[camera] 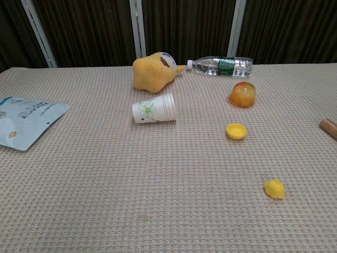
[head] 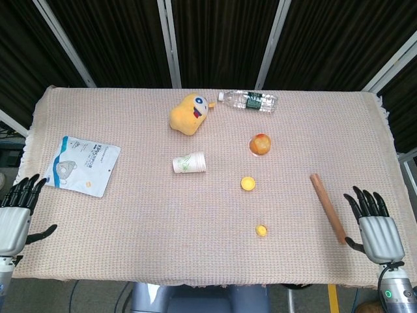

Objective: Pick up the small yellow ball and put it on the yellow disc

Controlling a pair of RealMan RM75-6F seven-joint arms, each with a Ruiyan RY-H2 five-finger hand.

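One small yellow ball (head: 261,229) lies nearer the front edge than the one yellow disc (head: 247,183), apart from it with bare cloth between. Beyond the disc: one stack of paper cups (head: 189,162) on its side, one plush toy (head: 189,113), one bottle (head: 250,100). One wooden stick (head: 327,207) lies right of the ball. The left hand (head: 15,217) and the right hand (head: 373,225) hover at the table (head: 130,222) corners, fingers spread, holding nothing.

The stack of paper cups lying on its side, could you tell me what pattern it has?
White paper cups with a green leaf print, clearest in the chest view.
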